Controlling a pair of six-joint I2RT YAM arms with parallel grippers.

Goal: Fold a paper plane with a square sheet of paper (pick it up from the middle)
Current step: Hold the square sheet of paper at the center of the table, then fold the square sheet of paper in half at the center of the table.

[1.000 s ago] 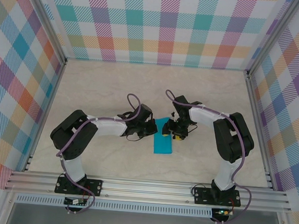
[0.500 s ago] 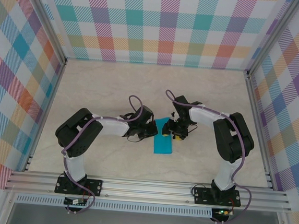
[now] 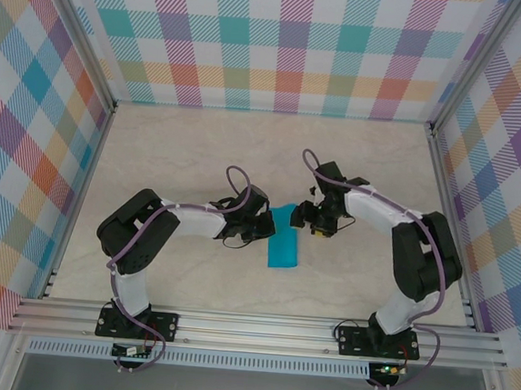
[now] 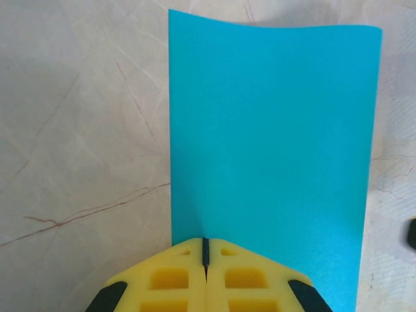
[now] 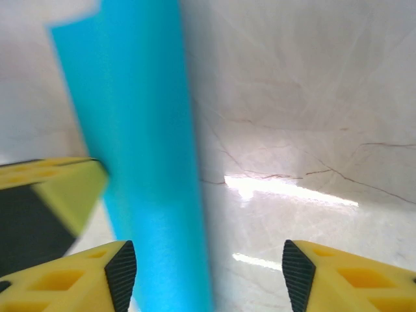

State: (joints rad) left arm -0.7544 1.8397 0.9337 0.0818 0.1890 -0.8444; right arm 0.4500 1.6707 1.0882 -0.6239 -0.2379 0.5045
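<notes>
The square sheet of paper, folded to a narrow teal rectangle, lies on the bench between the two arms, its long axis running near to far. The left hand has its jaws pressed together, tips at the sheet's left edge. The right hand sits just beside the far right corner, jaws apart, gripping nothing.

The folded teal sheet of paper is viewed from high above by the top camera, facing down. It is viewed close up by both wrist cameras from opposite sides, and is shared by all views.
</notes>
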